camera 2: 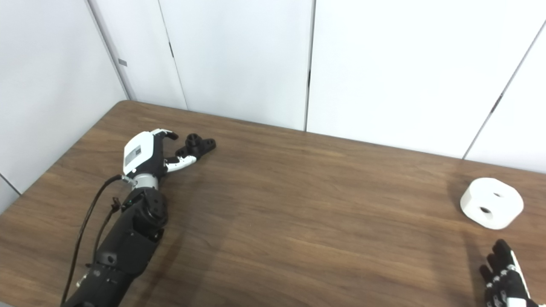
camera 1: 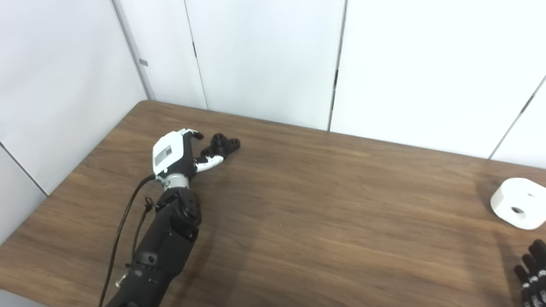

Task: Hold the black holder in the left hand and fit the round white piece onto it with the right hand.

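Wood table (camera 2: 298,204): round white piece (camera 2: 491,203), 2 holes.

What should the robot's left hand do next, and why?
Probably close the left hand around the black holder. Its fingers are open right beside the holder, which lies on the table. The right hand waits near the round white piece.
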`<state>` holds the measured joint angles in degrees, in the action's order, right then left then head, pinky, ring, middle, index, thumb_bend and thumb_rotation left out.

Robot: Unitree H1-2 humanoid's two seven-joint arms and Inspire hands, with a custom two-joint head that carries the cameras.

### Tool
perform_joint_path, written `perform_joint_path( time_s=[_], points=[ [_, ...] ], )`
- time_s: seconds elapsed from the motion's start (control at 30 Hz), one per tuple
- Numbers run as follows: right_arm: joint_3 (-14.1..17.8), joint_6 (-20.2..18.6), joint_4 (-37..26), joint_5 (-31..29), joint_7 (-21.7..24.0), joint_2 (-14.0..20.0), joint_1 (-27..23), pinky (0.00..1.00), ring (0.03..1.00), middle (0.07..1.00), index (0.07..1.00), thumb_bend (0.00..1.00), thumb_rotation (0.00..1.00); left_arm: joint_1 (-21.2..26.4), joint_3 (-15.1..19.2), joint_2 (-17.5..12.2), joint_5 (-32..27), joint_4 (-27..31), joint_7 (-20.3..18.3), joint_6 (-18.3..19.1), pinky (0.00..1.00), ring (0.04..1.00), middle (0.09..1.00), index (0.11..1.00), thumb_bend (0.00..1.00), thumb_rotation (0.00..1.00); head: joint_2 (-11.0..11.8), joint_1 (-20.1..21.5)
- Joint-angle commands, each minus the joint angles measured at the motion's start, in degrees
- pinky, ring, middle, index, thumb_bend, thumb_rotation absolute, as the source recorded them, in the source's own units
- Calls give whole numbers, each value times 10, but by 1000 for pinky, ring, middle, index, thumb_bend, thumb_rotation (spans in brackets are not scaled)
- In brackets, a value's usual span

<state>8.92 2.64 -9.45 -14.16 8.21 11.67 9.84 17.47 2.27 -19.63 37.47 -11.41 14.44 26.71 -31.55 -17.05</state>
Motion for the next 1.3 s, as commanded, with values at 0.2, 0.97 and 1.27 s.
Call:
perform_joint_path(
  time_s=[0.2,0.97,1.27],
  points=[
    [3,20,7,-18,21,10,1,994,1000,995,962,593,877,33,17,-4,14,9,-4,2,965,922,857,687,801,351,-3,-1],
    [4,22,8,-12,20,11,3,999,1000,989,959,618,842,52,15,-16,23,-28,-11,0,951,930,856,675,790,369,-4,6],
    [5,24,13,-10,20,11,1,992,1000,989,956,631,837,57,2,-31,26,-46,-15,1,942,919,845,676,802,375,-2,6]
  ],
)
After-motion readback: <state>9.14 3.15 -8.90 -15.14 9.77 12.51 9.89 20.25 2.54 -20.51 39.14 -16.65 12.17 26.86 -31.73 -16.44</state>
